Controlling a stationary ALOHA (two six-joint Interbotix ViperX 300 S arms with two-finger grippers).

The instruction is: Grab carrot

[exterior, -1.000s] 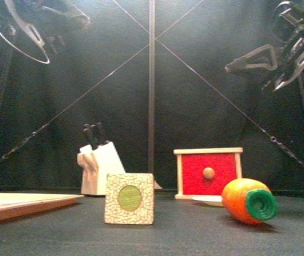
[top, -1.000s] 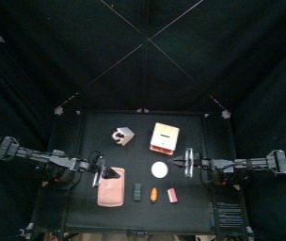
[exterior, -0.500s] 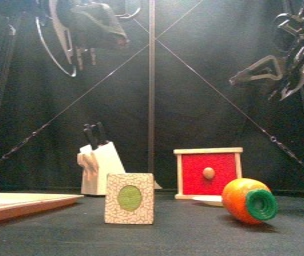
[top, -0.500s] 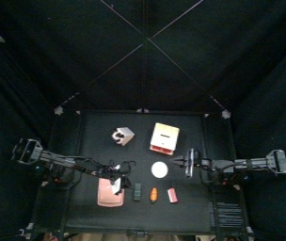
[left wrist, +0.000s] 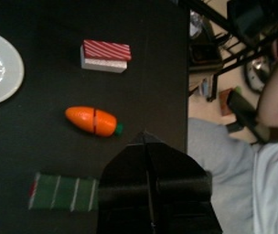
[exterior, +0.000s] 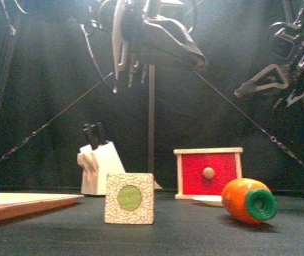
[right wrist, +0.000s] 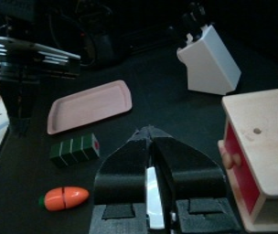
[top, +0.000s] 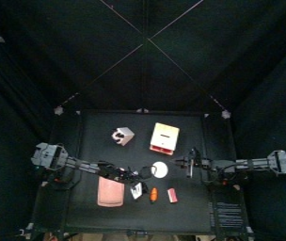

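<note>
The carrot (top: 153, 196) is a short orange piece with a green end, lying near the table's front edge between a small dark piece (top: 138, 192) and a pinkish-red block (top: 172, 195). It shows large in the front view (exterior: 248, 200), in the left wrist view (left wrist: 92, 120) and in the right wrist view (right wrist: 66, 197). My left gripper (top: 142, 175) hangs above the table just left of the carrot, jaws together and empty; in its wrist view (left wrist: 145, 139) the tip points near the carrot. My right gripper (top: 183, 161) hovers right of the white plate, also shut and empty (right wrist: 150, 137).
A pink slab (top: 110, 191) lies front left. A white plate (top: 160, 169) sits mid-table. A knife block (top: 120, 137) and a box with a red front (top: 167, 137) stand further back. A person's arm (left wrist: 270, 101) shows beyond the table edge.
My left arm has reached further right, from over the pink slab to just left of the carrot. The right arm has barely moved.
</note>
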